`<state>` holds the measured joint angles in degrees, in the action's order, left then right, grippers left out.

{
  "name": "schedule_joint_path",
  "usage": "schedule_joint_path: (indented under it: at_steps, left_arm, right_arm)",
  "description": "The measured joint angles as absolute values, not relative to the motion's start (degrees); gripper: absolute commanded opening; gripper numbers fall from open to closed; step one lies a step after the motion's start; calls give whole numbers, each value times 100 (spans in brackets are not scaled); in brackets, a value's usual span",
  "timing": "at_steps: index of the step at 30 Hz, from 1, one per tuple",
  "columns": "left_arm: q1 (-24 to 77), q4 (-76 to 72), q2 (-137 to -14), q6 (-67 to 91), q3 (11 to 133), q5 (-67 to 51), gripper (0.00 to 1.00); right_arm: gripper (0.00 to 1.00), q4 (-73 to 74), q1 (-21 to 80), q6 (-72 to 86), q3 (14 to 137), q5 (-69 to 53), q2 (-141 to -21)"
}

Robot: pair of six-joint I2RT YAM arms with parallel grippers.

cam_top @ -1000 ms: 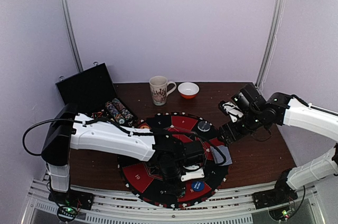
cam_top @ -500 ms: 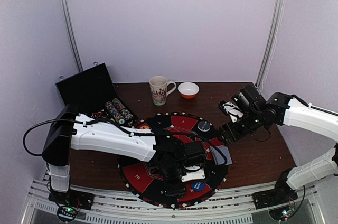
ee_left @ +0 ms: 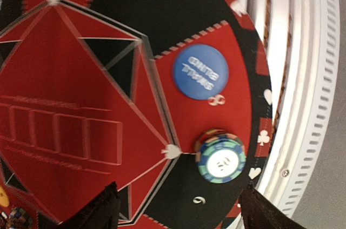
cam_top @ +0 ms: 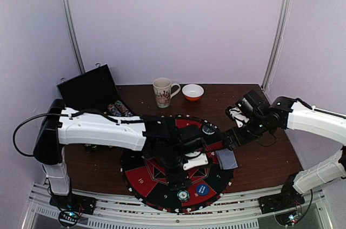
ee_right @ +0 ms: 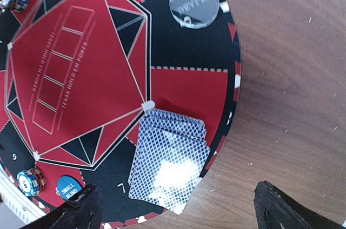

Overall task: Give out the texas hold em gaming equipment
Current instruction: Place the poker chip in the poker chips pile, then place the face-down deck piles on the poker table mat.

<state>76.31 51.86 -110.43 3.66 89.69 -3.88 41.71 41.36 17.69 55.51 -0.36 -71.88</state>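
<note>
The big round red-and-black felt mat (cam_top: 141, 177) is carrying it all. The right gripper (ee_right: 177, 199) is gaping empty over the grey-blue-backed card pile (ee_right: 170, 161) overhanging its right rim; the left gripper (ee_left: 178, 202) is hanging wide open just above the striped poker chip stack (ee_left: 220, 159) at the near rim. I'd be lifting straight up there, since the blue plastic disc (ee_left: 200, 72) is sitting close by

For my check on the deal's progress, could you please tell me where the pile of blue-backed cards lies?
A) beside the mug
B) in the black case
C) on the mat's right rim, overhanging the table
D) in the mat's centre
C: the card pile straddles the rim of the mat, one corner over the bare table.
</note>
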Motion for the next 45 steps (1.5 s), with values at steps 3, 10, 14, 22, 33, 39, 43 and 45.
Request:
schedule_joint_path:
  at_steps: [3, 10, 14, 22, 33, 39, 43, 45]
  left_arm:
    - [7043, 5026, -10580, 526, 8956, -257, 86]
    - [5586, 4560, -9588, 797, 8488, 143, 89]
    - [5492, 4499, -9568, 701, 8377, 167, 90]
    - [5411, 4458, -9568, 379, 8368, 86, 90]
    - [5113, 4456, -9568, 91, 8366, 19, 90]
    - [5026, 4453, -9568, 12, 8350, 12, 90]
    - [4993, 4451, -9566, -16, 8276, 5, 91]
    - [4954, 4438, -9553, -19, 8221, -8, 91]
  right_arm:
    - [100, 4150, 4139, 1957, 5408, -108, -7380]
    - [100, 4088, 4152, 2425, 5017, -292, -7762]
    - [100, 3964, 4222, 2600, 4995, -401, -8062]
    - [100, 3675, 4274, 2698, 5000, -508, -8739]
    - [76, 3798, 4486, 2716, 5334, -178, -9424]
    - [53, 3815, 4604, 2689, 5494, -119, -9559]
    - [45, 3997, 4633, 2611, 5664, -54, -9537]
    - [44, 4036, 4659, 2526, 5721, -51, -9559]
